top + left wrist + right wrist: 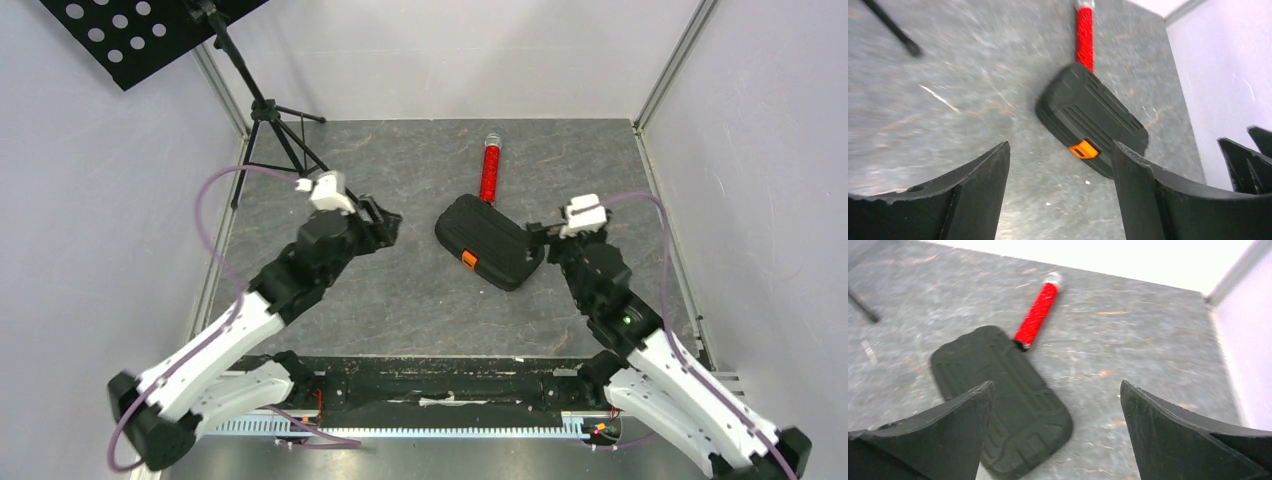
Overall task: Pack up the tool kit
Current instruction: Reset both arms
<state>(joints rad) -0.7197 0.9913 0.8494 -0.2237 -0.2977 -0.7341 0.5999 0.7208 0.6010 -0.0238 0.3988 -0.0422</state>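
The black ribbed tool kit case lies closed and flat on the grey table, its orange latch on the near-left edge. It also shows in the left wrist view and the right wrist view. No screwdrivers, pliers or hammer are in view. My left gripper is open and empty, left of the case; its fingers stand wide apart. My right gripper is open and empty at the case's right end, fingers spread.
A red cylindrical tube lies just behind the case, touching its far edge. A black tripod stand with a perforated black plate stands at the back left. White walls and metal frame posts close in the table on three sides.
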